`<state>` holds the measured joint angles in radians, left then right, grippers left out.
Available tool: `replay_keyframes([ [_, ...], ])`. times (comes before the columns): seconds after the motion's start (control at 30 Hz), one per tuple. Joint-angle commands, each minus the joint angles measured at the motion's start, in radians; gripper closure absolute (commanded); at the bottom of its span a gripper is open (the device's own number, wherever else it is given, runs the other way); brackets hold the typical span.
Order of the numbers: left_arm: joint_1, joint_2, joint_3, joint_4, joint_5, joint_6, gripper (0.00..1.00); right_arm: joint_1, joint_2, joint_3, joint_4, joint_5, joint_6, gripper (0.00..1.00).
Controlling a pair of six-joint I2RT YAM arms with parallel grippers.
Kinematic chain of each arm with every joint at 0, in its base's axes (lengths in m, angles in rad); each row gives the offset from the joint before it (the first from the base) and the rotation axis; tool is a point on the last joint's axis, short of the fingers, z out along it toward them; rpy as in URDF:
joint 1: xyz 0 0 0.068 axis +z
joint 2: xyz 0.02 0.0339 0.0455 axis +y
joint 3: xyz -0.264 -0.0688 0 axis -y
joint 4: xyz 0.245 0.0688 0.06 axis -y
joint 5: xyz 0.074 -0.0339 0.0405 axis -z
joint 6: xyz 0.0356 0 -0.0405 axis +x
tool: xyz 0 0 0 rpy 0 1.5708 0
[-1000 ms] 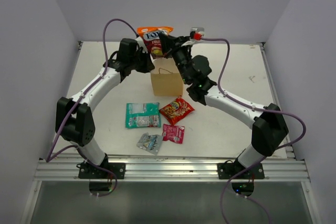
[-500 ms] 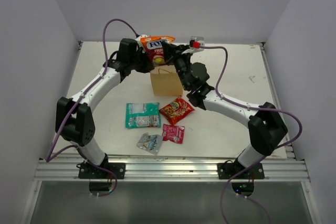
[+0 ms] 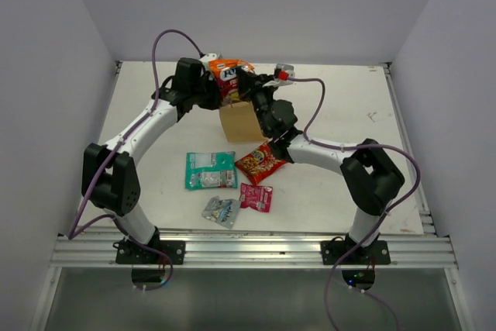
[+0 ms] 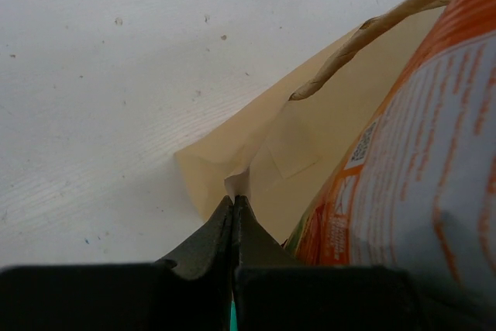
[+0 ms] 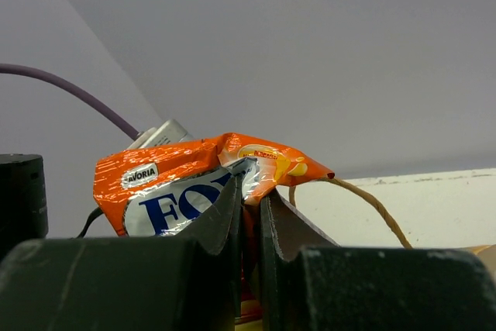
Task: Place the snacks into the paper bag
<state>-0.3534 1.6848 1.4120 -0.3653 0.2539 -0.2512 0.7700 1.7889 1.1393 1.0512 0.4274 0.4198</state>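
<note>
The brown paper bag (image 3: 241, 121) stands upright at mid table. My left gripper (image 3: 215, 94) is shut on the bag's rim (image 4: 236, 184), pinching it at the left side. My right gripper (image 3: 246, 87) is shut on the larger red-yellow fruit packet (image 3: 230, 77) and holds it at the bag's mouth; the packet (image 5: 194, 184) folds over my fingers in the right wrist view and fills the right of the left wrist view (image 4: 418, 160). The teal-white (image 3: 210, 170), red-orange (image 3: 261, 163), pink-red (image 3: 256, 197) and silver-grey (image 3: 221, 210) packets lie flat in front of the bag.
A twisted bag handle (image 4: 372, 32) arcs beside the held packet. The table's side rails run along the left (image 3: 116, 75) and right (image 3: 395, 106). White walls enclose the back and sides.
My right gripper has carried the red-yellow packet down and toward the bag's mouth, and the right arm has folded in to the left. The left gripper still holds the bag's rim.
</note>
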Motion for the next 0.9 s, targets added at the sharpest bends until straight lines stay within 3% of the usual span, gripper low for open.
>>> replay_keyframes([
  [0.0,-0.013,-0.004,0.022,0.029,0.041,0.006,1.00,0.014,0.001,-0.038,0.009,0.049,0.008,1.00],
  [0.5,-0.013,-0.005,0.016,0.040,0.061,-0.002,1.00,0.020,-0.085,-0.168,-0.022,0.166,-0.099,1.00],
  [0.57,-0.013,-0.005,0.016,0.043,0.061,0.000,1.00,0.022,-0.091,-0.161,-0.017,0.145,-0.102,0.81],
  [0.6,-0.013,-0.005,0.016,0.043,0.062,-0.002,1.00,0.022,-0.092,-0.158,-0.016,0.133,-0.104,0.68],
  [0.63,-0.013,-0.007,0.016,0.048,0.064,-0.002,1.00,0.022,-0.097,-0.151,-0.016,0.117,-0.107,0.43],
  [0.67,-0.013,-0.008,0.012,0.052,0.064,-0.005,1.00,0.022,-0.109,-0.133,-0.023,0.087,-0.125,0.36],
  [0.73,-0.013,-0.019,0.002,0.072,0.065,-0.010,1.00,0.023,-0.129,-0.115,-0.029,0.050,-0.153,0.22],
  [0.87,-0.015,-0.033,-0.016,0.084,0.064,-0.014,1.00,0.032,-0.257,-0.069,-0.106,-0.041,-0.206,0.20],
])
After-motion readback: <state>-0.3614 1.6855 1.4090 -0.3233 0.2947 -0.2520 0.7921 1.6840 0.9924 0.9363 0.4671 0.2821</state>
